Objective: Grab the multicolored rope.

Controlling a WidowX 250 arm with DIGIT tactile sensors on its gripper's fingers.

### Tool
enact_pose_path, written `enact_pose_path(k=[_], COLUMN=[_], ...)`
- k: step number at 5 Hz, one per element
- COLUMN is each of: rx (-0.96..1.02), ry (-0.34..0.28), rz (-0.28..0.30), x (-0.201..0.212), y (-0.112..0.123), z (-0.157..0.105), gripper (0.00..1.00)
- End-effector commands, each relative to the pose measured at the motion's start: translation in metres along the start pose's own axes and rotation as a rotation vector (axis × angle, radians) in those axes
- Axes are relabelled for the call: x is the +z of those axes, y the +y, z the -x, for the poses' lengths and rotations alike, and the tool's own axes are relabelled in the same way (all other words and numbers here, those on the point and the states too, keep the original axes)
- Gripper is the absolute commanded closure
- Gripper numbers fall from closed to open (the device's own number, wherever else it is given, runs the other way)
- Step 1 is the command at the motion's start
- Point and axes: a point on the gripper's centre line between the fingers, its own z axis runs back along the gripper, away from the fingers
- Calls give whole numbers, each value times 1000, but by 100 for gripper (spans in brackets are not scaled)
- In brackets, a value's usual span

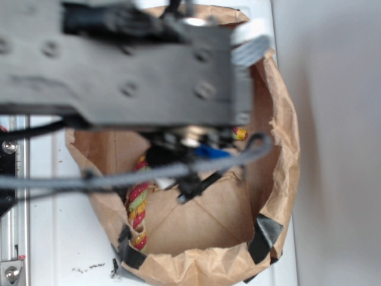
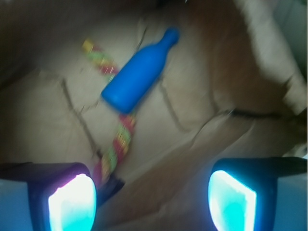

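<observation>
Wrist view: claw [image 2: 151, 199] apart above the creased brown paper bag [image 2: 202, 144], where a blue bottle [image 2: 137, 74] lies across the multicolored rope [image 2: 118, 144]; white table [image 1: 59, 238] beneath.

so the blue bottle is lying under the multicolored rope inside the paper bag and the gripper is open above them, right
Not quite. The wrist view shows the blue bottle lying on top of the multicolored rope, crossing over it, not under it. The rest holds: both are inside the paper bag, and the gripper is open above them.
</observation>
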Motion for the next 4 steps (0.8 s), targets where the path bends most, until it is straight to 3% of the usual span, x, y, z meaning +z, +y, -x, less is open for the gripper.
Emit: enact_pose_path(k=[1,3,4], rx=[-20,-26,-25], ry=[-192,-145,-111], rz=[115,69,107], x=[-21,-51,-65], y=[-6,-24,-24], z=[-1,-13,-16], gripper=[0,0,0])
